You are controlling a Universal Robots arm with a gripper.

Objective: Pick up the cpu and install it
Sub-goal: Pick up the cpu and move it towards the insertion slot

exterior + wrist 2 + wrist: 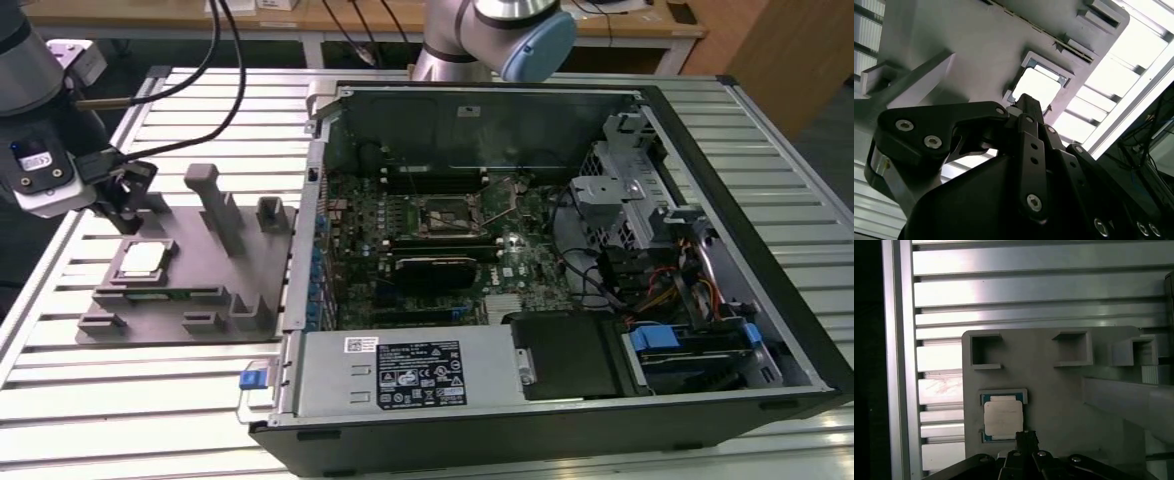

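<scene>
Jaws on the gripper (130,226) are pressing together, gripping nothing, and it is hovering just over one edge of the cpu (143,258). That chip is lying flat in a recess of the grey holder (200,292) on the slatted worktop (147,420), at the exterior view's left of the open computer case (747,130) and well apart from the motherboard socket (447,215).

robotics lab, slotted aluminium table (160,400), opened computer case (561,250), grey fixture tray (187,290)
</scene>
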